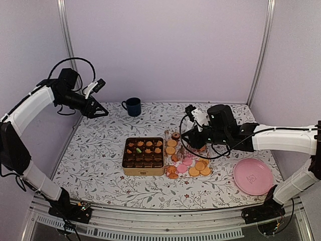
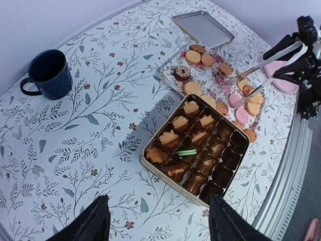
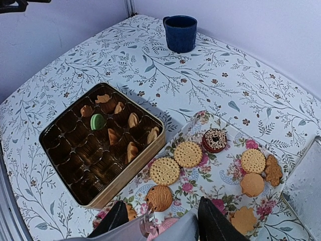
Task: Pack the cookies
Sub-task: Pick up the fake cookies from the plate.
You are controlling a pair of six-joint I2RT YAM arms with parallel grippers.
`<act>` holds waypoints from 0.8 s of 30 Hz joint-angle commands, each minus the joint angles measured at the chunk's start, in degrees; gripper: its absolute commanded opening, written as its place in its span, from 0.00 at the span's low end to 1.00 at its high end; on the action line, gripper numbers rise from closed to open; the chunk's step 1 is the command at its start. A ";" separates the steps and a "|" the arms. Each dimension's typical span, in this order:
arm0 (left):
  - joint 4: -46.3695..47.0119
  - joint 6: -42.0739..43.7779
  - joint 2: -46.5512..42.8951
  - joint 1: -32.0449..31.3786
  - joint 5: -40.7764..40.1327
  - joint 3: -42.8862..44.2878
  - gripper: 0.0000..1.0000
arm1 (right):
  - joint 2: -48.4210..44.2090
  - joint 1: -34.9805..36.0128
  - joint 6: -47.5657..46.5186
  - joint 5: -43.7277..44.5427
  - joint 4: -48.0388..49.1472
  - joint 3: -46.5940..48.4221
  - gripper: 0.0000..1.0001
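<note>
The cookies [image 3: 188, 154] lie flat, round faces up, on the floral tray [image 3: 220, 175] just beside the tin [image 1: 143, 171]. A few fill the tin's far rows. The right gripper [image 3: 160, 213] hangs over the tray's near end with its fingers partly apart; whether it grips anything cannot be told. The left gripper [image 1: 100, 109] hovers parted and empty at back left, with bare table left of the tin. Only the left wrist view shows the silver lid [image 2: 203, 27] whole.

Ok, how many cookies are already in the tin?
8: seven golden cookies and one green cookie, all in the two rows of the tin nearest the mug. Darker ones could hide against the brown liners.
</note>
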 commanded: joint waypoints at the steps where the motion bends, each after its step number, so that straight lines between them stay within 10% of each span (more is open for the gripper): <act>1: 1.87 0.75 -1.72 0.49 0.40 -0.45 0.67 | -0.86 1.55 0.10 3.95 0.14 1.00 0.46; 24: 3.11 1.26 -3.88 0.49 0.22 -3.11 0.67 | 2.13 9.56 12.77 23.23 0.24 -2.43 0.45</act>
